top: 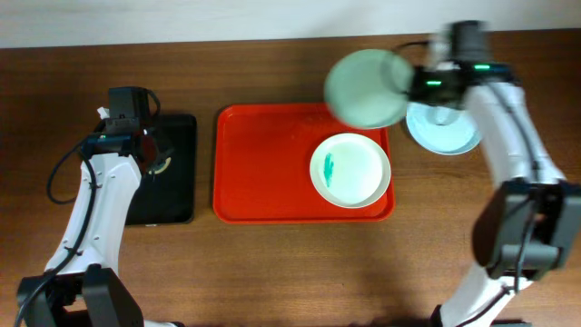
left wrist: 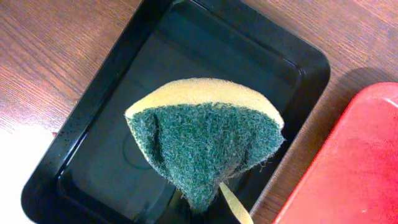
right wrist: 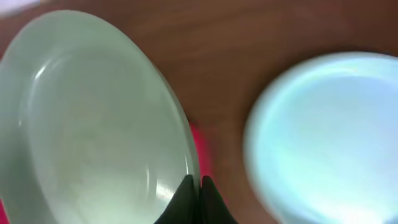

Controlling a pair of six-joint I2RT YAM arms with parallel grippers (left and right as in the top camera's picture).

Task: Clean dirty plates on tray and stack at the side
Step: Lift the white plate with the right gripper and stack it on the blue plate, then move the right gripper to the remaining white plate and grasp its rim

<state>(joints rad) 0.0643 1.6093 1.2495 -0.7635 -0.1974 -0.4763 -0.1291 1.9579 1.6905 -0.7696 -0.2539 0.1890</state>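
Note:
My right gripper [right wrist: 194, 182] is shut on the rim of a pale mint plate [top: 365, 87], held in the air over the red tray's [top: 263, 173] back right corner; the plate [right wrist: 87, 118] shows no smear. A second plate [top: 350, 170] with a teal smear lies on the right side of the tray. A third plate [top: 445, 127] lies on the table to the right of the tray, also in the right wrist view [right wrist: 329, 130]. My left gripper [left wrist: 214, 214] is shut on a green-and-yellow sponge [left wrist: 205, 134] above the black tray [left wrist: 81, 149].
The black tray [top: 177, 173] lies left of the red tray on the wooden table [top: 290, 263]. The left half of the red tray holds nothing. A pale wall edge runs along the back.

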